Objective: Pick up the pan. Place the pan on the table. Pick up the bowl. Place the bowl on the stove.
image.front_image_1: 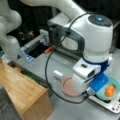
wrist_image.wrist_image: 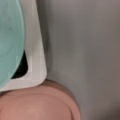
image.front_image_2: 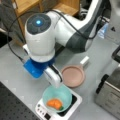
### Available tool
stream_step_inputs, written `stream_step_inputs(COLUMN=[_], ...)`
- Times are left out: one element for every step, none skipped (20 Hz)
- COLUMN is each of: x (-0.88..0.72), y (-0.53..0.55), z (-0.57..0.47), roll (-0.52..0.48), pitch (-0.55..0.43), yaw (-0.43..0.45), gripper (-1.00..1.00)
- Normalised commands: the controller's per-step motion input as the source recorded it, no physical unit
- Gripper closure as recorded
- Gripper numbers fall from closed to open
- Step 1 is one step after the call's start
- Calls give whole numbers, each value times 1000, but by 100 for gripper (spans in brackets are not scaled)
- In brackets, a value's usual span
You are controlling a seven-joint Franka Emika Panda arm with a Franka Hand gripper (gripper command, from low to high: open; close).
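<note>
Bowl [image.front_image_2: 57, 98] and stove [image.front_image_2: 75, 103] come first for you: the teal bowl, with its orange lump of toy food [image.front_image_2: 55, 103], already sits on the black top of the small white stove in both front views, and the wrist view shows its rim [wrist_image.wrist_image: 10, 37] overlapping the stove's white corner [wrist_image.wrist_image: 37, 65]. Judged from that, the last placing looks done or all but done.

Beside the stove, the pinkish-brown pan [image.front_image_2: 73, 75] lies flat on the grey tabletop [image.front_image_2: 15, 75], its short white handle pointing away from the stove; you can count that half of the job as finished. In the wrist view the pan's edge [wrist_image.wrist_image: 37, 102] lies just beside the stove's corner.

Above them hangs the arm's wrist, directly over the gap between bowl and pan. You see the end effector [image.front_image_2: 53, 77] only from outside, near the bowl's rim, and I cannot tell whether its fingers are wide, narrow or touching the bowl.

Farther out stand a wooden box [image.front_image_1: 22, 95] and a silver toaster oven [image.front_image_2: 110, 92].
</note>
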Motion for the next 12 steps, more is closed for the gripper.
stream_step_inputs(x=[-407, -420, -432, -453, -483, -513, -581, -618, -665, -719, -736, -749], y=[-20, 30, 81, 132, 180, 214, 245, 259, 265, 268, 238, 224], z=[14, -5, -32, -61, -82, -106, -99, -93, -82, -68, -70, -70], roll=[-210, -207, -207, -205, -207, -194, -172, -167, -148, -129, -103, -96], pitch=[-31, -39, -50, -67, -80, -97, -121, -136, -155, -172, -195, -208], yaw=[128, 116, 103, 90, 83, 84, 96, 97, 104, 108, 109, 101], gripper=[-100, -100, -100, -100, -100, -100, -100, -100, -100, -100, -100, -100])
